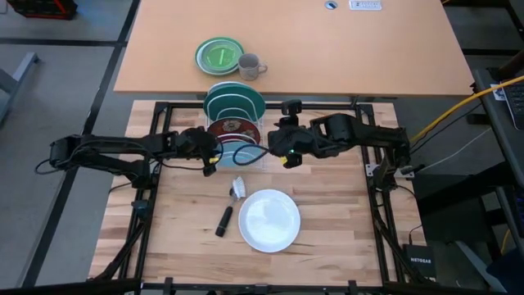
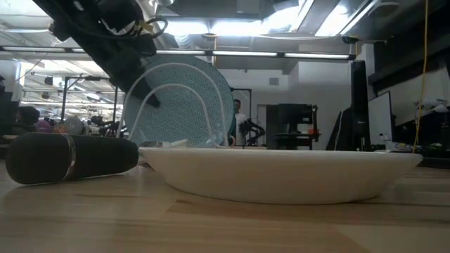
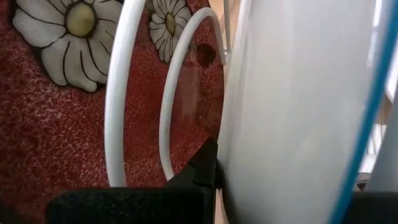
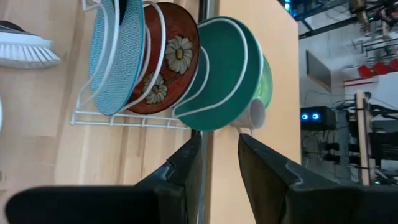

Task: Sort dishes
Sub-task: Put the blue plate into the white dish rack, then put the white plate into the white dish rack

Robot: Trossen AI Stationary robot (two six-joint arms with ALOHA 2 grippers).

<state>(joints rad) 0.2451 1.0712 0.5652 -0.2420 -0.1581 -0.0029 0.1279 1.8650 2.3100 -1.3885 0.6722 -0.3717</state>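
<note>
While the white plate point(image 1: 268, 220) lies flat on the wooden table point(image 1: 336, 221), three plates stand on edge in the rack point(image 4: 118, 118); the left gripper point(image 1: 211, 157) clamps the blue plate point(image 4: 115, 59), and the right gripper point(image 4: 217, 155), jaws apart, hovers beside the rack.

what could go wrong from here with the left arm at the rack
The left gripper is at the light blue speckled plate, which stands in the white wire rack close beside the dark red patterned plate. Pulling away at an angle could knock the two together or drag the light rack along. The white plate still lies flat beside a dish brush, which could get nudged when it is picked up.
</note>
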